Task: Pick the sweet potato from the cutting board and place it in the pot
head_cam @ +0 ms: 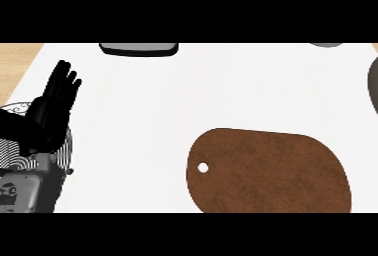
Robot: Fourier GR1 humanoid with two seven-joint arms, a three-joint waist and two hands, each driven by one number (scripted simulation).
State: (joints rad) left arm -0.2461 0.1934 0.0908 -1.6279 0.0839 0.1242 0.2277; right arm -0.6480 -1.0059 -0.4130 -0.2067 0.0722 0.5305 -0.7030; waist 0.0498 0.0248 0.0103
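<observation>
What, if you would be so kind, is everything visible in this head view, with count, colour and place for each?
cutting board: one, brown, with a small hole near its left end, lower right of the counter; nothing shows on it.
counter: one, white, filling most of the view.
wooden strip: one, light tan, along the upper left edge.
grey and black object: one, cut off by the top edge, left of centre; cannot tell what it is.
grey object: one, barely showing at the top right.
dark object: one, cut off at the right edge.
left hand: one, black, open, fingers up, at the left edge.
</observation>
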